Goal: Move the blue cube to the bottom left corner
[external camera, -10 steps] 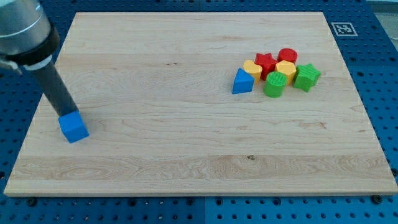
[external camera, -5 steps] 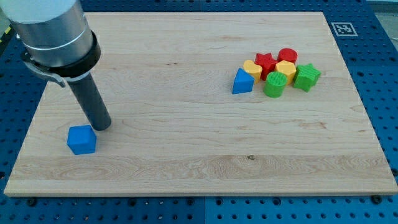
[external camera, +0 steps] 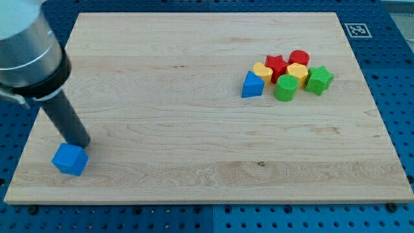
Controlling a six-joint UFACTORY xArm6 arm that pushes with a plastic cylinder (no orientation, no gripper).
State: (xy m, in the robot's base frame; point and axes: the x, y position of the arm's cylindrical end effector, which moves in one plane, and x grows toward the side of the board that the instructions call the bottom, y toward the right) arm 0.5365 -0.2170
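My tip (external camera: 81, 144) touches the top right of the blue cube (external camera: 69, 159), which sits near the desk's (external camera: 194, 149) bottom left corner. No pincer shows. Toward the desk's upper right, the other blocks cluster to the right of a blue triangle (external camera: 252, 85).

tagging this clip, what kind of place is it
Probably a robotics lab bench: a wooden board on a blue perforated table, a printed marker tag, and small coloured blocks like the blue cube.

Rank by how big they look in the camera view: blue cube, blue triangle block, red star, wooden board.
1. wooden board
2. blue cube
3. blue triangle block and red star look too alike to rank.
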